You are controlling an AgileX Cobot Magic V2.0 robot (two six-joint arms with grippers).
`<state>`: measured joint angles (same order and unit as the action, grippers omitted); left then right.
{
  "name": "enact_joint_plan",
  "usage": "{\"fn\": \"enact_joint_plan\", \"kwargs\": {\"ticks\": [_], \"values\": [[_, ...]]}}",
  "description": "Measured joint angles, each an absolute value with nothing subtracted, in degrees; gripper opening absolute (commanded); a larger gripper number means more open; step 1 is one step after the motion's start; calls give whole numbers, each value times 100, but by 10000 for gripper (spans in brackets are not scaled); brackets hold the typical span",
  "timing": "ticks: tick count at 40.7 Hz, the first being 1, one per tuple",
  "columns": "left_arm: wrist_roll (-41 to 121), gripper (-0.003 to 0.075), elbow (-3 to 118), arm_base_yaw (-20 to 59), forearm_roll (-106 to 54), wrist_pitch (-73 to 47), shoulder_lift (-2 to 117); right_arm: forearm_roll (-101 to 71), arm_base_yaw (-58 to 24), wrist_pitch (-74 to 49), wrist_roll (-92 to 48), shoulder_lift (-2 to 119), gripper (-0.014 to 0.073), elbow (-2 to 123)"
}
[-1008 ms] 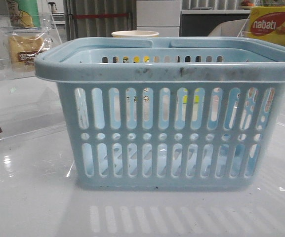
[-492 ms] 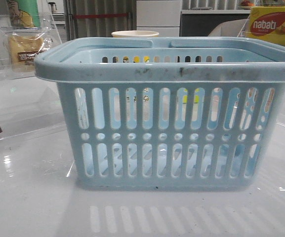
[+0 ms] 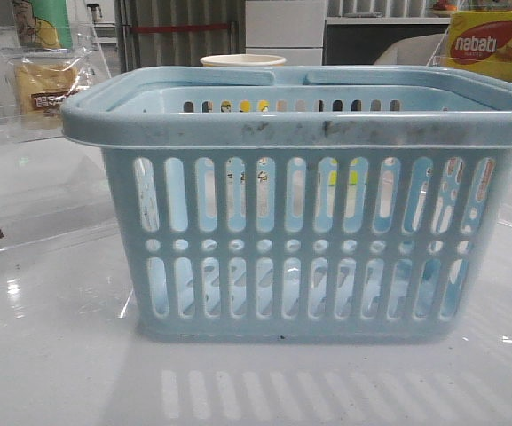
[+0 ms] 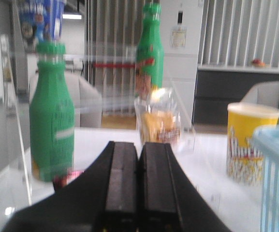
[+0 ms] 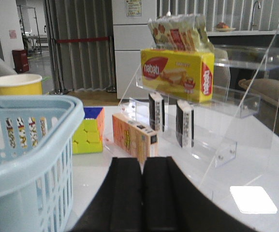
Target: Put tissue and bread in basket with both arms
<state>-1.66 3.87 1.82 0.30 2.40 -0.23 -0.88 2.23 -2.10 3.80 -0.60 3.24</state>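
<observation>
The light-blue basket (image 3: 309, 213) fills the middle of the front view; it also shows in the left wrist view (image 4: 277, 183) and the right wrist view (image 5: 28, 145). The bread (image 3: 44, 84), in a clear wrapper, stands on a clear shelf at the far left. In the left wrist view the bread (image 4: 159, 121) is straight ahead of my left gripper (image 4: 139, 147), which is shut and empty. My right gripper (image 5: 142, 162) is shut and empty beside the basket, facing an orange box (image 5: 134, 137). I cannot tell which thing is the tissue. Neither gripper shows in the front view.
One green bottle stands left of the bread, another behind it. A yellow cup (image 4: 248, 140) stands by the basket. A clear shelf holds the nabati box (image 5: 178, 72) and two black-and-white packs (image 5: 156, 111). A colour cube (image 5: 88, 130) lies next to the basket.
</observation>
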Motion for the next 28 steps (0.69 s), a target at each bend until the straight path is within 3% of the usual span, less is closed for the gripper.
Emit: {"fn": "enact_joint_plan", "kwargs": {"ticks": [12, 21, 28], "values": [[-166, 93, 2500, 182, 30, -488, 206, -88, 214, -1477, 383, 305, 57, 2369], [-166, 93, 3982, 182, 34, -1921, 1212, -88, 214, -2732, 383, 1314, 57, 3705], [-166, 93, 4416, 182, 34, -2827, 1934, -88, 214, -3470, 383, 2064, 57, 4172]]}}
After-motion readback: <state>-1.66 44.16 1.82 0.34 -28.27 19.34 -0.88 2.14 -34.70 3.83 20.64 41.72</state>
